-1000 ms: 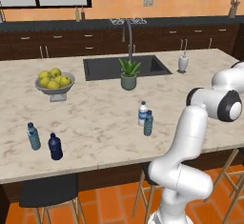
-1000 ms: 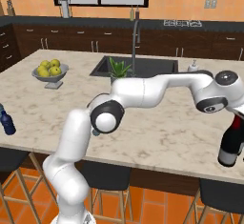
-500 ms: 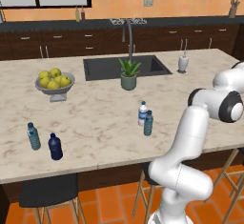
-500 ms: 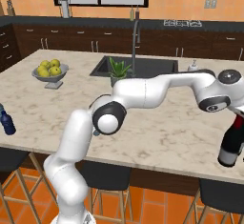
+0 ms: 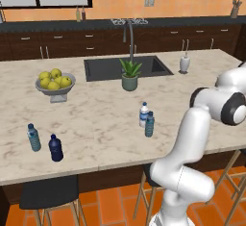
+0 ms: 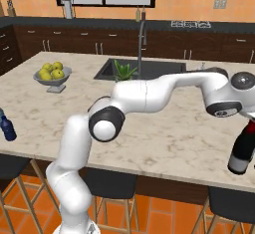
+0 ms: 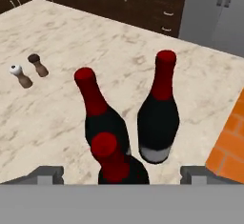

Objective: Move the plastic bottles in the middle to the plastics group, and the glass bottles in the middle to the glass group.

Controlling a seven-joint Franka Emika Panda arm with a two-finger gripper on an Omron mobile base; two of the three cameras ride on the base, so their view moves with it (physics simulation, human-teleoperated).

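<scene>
While hand (image 7: 121, 175) hovers w/ tips spread, ungripped, over nearest dark red-capped glass bottle (image 7: 116, 163), glass step seems placed; next: plastics at 9 o'clock.

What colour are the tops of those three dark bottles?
Red. The three dark bottles all have red tops and necks, clearest in the hand view.

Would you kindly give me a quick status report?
Pincer open over three dark red-capped bottles. Both plastic bottles standing mid-island, untouched. Nothing blocking them.
</scene>
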